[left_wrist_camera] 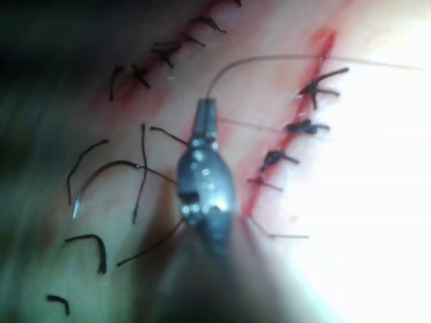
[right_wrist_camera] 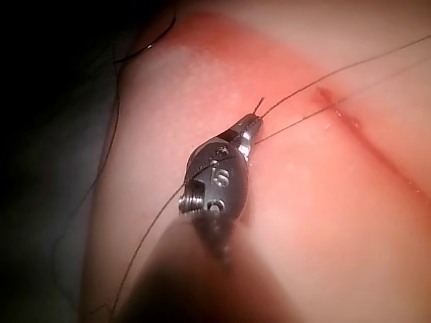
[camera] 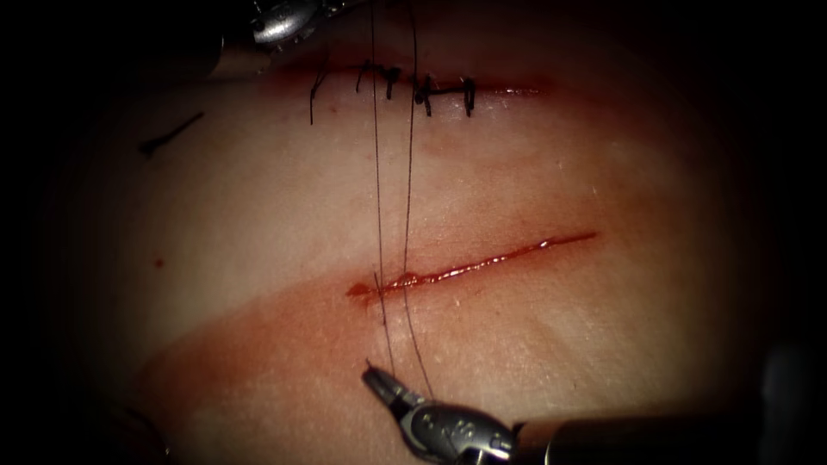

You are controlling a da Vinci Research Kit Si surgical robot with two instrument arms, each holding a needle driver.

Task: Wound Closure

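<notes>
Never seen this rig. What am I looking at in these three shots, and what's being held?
It's a two-armed surgical research robot practising stitches on pork belly, the tissue. No patient is involved.

The endoscope view looks down from above and in front. The other two come from small cameras near each arm's wrist.

The right claw is shut on a short end of the thread, just below the open cut. Two strands run up from there, crossing the cut near its left end, towards the left claw, which is shut on the thread too.

Behind that lies an older cut already closed with dark stitches. The left wrist view also shows loose cut ends of thread and the curved needle, lying free on the tissue.
</notes>
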